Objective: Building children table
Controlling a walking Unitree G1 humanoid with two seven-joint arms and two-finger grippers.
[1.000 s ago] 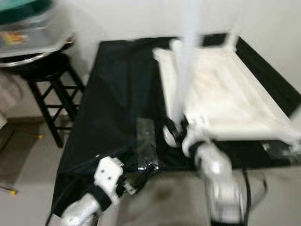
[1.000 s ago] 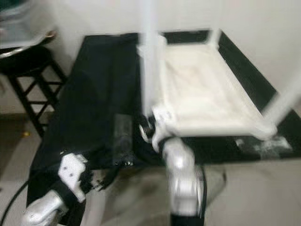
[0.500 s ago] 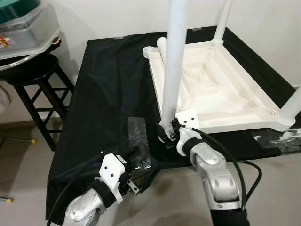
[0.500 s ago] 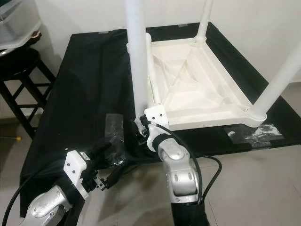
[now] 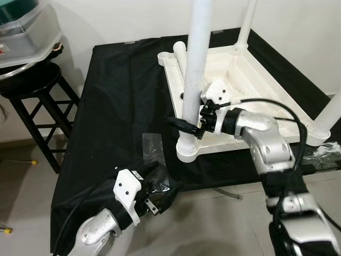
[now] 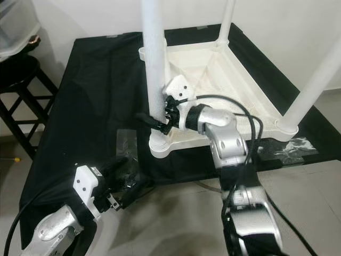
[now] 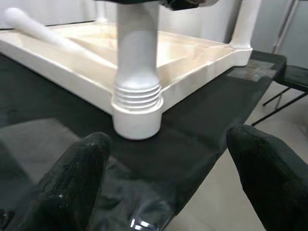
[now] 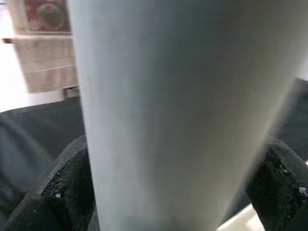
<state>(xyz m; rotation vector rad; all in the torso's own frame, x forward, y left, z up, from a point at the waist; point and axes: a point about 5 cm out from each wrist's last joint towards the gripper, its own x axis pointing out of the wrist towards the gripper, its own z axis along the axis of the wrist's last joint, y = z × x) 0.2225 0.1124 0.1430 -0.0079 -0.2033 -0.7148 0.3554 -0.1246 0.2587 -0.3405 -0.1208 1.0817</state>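
Observation:
A white plastic children's table (image 5: 250, 101) lies upside down on a black-covered worktop (image 5: 122, 101). Its near-left leg (image 5: 194, 69) stands upright in the corner socket (image 5: 187, 152), threads showing just above the socket (image 7: 138, 92). My right gripper (image 5: 187, 126) reaches in from the right and is open around that leg a little above the socket, one finger (image 8: 62, 187) on each side. Two more legs (image 5: 245, 26) (image 5: 331, 114) stand at other corners. A loose leg (image 7: 29, 26) lies in the tabletop. My left gripper (image 7: 163, 178) hangs open at the worktop's front edge, holding nothing.
A clear plastic bag (image 5: 152, 146) lies on the cloth in front of the socket, and another wrapper (image 5: 326, 152) lies at the right edge. A black stool (image 5: 37, 90) carrying a clear lidded container (image 5: 24, 32) stands to the left. A white wall runs behind.
My right gripper has risen from the table's corner and is open around the leg above the socket, its arm swung out to the right. The camera has shifted. The left gripper has barely moved.

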